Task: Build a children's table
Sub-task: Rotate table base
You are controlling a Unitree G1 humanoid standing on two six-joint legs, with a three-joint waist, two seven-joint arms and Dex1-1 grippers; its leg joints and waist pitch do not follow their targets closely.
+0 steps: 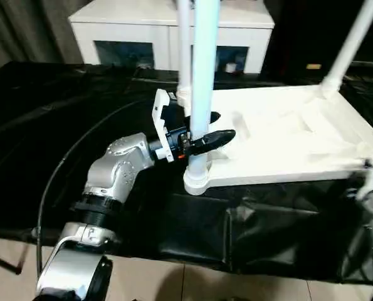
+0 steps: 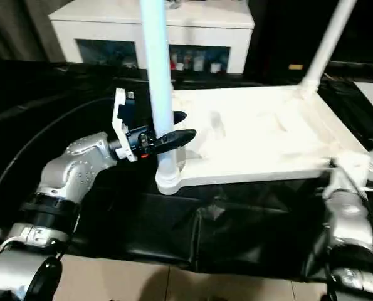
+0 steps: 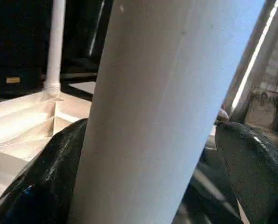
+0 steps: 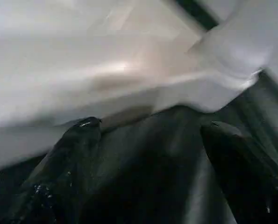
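The white tabletop lies upside down on the black-covered surface, filling the centre and right of the head views, its ribbed underside facing up. A white leg stands upright in the near-left corner socket, just left of centre in the frame. Another leg rises tilted from the far-right corner at the upper right, and a third stands behind the near one.

The left gripper reaches in from the lower left on its silver forearm, its jaws apart with one black finger on each side of the near leg, well above the socket. In the left wrist view the leg runs between the two fingers; they look close to it, but whether they touch is hard to judge.

In the right wrist view the right gripper has its jaws apart, holding nothing, just beside a corner of the tabletop. A white cabinet stands at the upper left.
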